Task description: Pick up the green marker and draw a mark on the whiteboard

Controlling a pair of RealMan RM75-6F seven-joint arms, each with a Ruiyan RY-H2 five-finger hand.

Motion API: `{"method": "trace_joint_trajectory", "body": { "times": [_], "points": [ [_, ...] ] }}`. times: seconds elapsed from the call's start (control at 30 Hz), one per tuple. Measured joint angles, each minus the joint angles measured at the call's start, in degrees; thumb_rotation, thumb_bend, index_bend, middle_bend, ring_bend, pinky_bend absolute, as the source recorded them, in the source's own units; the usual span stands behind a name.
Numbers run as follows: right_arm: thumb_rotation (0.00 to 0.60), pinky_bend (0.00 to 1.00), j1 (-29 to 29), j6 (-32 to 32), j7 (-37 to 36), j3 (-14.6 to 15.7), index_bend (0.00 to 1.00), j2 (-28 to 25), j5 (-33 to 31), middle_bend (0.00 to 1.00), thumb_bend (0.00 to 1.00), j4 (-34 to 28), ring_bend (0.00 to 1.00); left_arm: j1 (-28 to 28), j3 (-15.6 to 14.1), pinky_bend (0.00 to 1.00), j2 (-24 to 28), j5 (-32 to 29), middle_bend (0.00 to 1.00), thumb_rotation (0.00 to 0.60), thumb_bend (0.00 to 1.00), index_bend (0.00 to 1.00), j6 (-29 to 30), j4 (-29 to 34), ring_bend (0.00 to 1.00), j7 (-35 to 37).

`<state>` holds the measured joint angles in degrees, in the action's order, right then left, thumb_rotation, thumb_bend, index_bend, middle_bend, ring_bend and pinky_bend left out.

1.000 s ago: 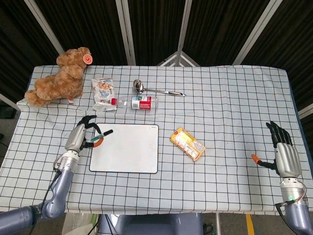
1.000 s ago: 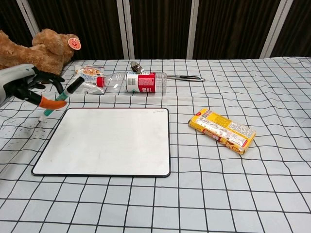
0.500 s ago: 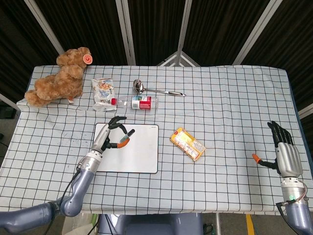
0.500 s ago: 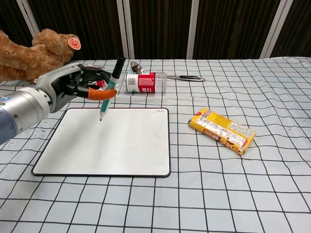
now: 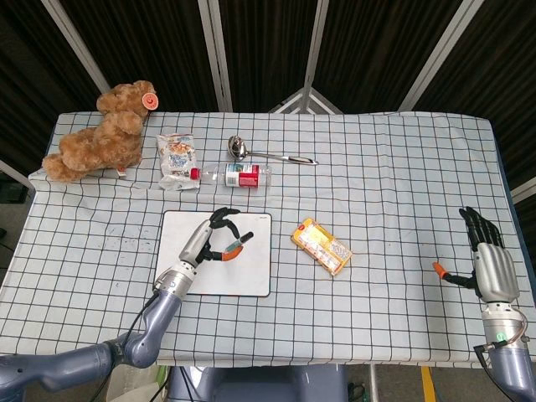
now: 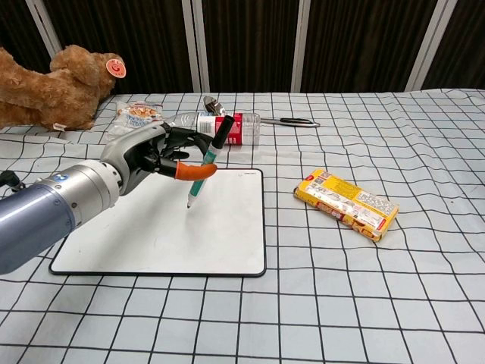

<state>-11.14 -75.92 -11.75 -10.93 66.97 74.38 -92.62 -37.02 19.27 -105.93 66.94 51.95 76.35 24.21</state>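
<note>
My left hand (image 6: 155,155) (image 5: 211,239) holds the green marker (image 6: 206,162) (image 5: 237,245) between thumb and fingers, over the middle of the whiteboard (image 6: 144,235) (image 5: 251,276). The marker has a black cap end pointing up and back, and its tip points down just above the board's white surface; whether it touches I cannot tell. The board shows no mark. My right hand (image 5: 490,260) stays at the table's far right edge, fingers spread, holding nothing; the chest view does not show it.
A yellow snack pack (image 6: 345,203) (image 5: 321,246) lies right of the board. Behind the board lie a plastic bottle (image 6: 208,127) (image 5: 232,175), a ladle (image 5: 268,154), a snack bag (image 5: 177,156) and a teddy bear (image 5: 100,134) at the back left.
My left hand has carried the marker rightward, from the board's left edge to over its middle, and lowered the tip toward the surface. The right hand has stayed put.
</note>
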Motion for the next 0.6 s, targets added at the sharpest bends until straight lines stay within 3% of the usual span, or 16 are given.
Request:
{"method": "trace_joint_trajectory", "body": {
  "times": [0.6],
  "points": [
    [0.600, 0.00, -0.01, 0.00, 0.65, -0.06, 0.00, 0.11, -0.32, 0.00, 0.21, 0.06, 0.00, -1.78, -0.22, 0.02, -0.79, 1.08, 0.15, 0.600, 0.45, 0.75, -2.20, -5.32, 0.00, 2.25]
  ]
}}
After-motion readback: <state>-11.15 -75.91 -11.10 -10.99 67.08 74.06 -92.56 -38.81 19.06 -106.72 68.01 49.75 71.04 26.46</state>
